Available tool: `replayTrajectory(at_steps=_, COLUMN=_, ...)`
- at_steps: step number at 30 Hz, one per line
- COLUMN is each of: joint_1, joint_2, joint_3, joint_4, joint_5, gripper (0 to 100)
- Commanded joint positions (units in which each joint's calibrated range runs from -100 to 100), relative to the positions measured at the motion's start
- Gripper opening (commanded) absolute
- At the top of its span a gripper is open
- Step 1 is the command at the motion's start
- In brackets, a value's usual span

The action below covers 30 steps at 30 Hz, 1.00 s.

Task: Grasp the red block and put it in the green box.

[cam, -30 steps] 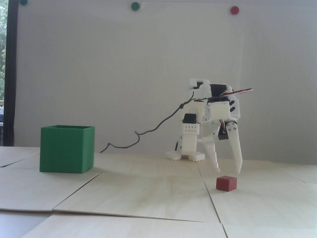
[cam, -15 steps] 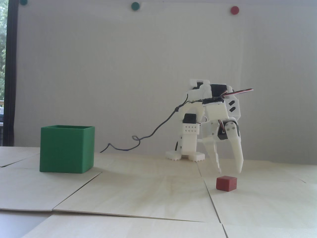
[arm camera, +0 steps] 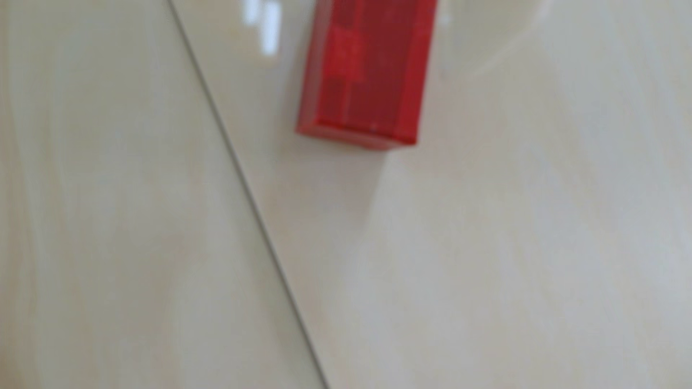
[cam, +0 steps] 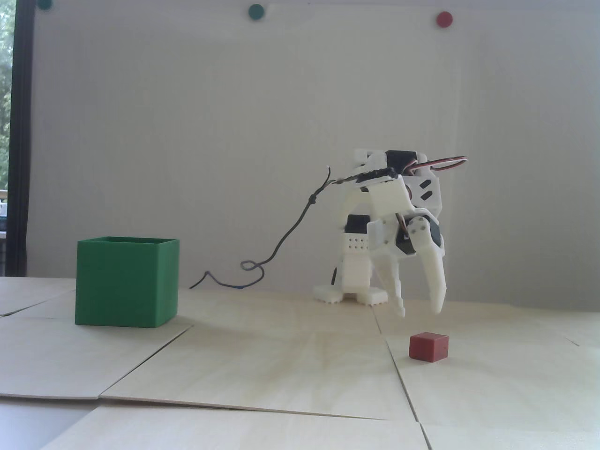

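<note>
The red block is a small dull-red cube lying on the pale wooden table at the right. My white gripper hangs open just above and a little behind it, fingers pointing down and apart, holding nothing. In the wrist view the red block fills the upper middle, blurred; the fingers do not show clearly there. The green box stands upright with its top open on the table at the far left, well away from the gripper.
A dark cable trails from the arm down to the table behind. The table is made of light panels with seams. Round magnets, green and red, stick on the back wall.
</note>
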Motion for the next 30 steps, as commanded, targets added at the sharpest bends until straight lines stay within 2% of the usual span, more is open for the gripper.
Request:
replayTrajectory(at_steps=1, joint_1=1.16, joint_2=-1.75, joint_3=-4.53, joint_4=0.72, joint_5=-0.17, gripper=15)
replayTrajectory(at_steps=30, joint_1=1.24, joint_2=2.44, joint_3=-6.66, joint_4=0.56, joint_5=2.38, gripper=16)
